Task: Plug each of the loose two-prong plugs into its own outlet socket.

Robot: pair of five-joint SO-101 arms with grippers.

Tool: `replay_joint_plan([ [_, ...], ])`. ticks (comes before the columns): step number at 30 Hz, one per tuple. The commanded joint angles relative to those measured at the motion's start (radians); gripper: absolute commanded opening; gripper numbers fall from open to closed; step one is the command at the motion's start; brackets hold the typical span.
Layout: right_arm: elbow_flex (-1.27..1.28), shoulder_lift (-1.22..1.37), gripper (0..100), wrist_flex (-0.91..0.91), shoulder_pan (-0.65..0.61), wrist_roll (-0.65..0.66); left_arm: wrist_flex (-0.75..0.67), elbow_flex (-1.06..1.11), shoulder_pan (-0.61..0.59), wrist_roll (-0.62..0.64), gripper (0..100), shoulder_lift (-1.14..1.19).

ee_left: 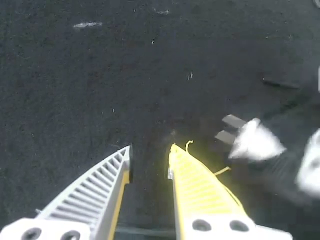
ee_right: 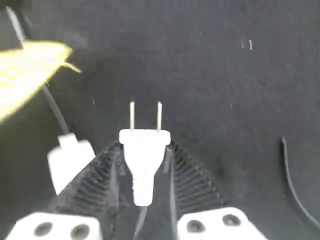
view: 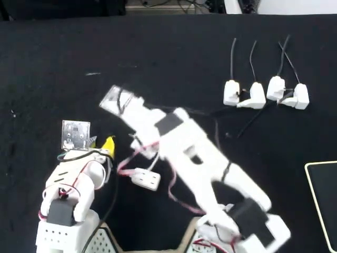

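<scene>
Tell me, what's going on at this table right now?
The right gripper is shut on a white two-prong plug, prongs pointing forward. The left gripper sits open and empty close by. Four white corded pieces lie in a row on the black table, away from both grippers.

Robotics lab setup: black cloth-covered table (view: 158, 47) carrying a white 3D-printed left arm (view: 71, 184) and right arm (view: 205, 163) with exposed wiring, white corded plugs (view: 231, 92) laid in a row, loose cables (view: 179, 5) beyond the far edge.
</scene>
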Motion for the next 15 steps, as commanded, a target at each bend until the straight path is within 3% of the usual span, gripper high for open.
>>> replay_joint_plan([
  [1,0.147,-0.143,1.0,-0.201,-0.084,-0.025,-0.006,-0.127,0.012,0.026,13,-0.009],
  [6,0.341,-0.323,1.0,-0.370,-0.103,-0.026,-0.035,-0.154,0.005,0.077,13,-0.009],
  [15,0.512,-0.564,1.0,-0.479,-0.107,-0.097,-0.115,-0.035,0.021,0.094,13,-0.008],
])
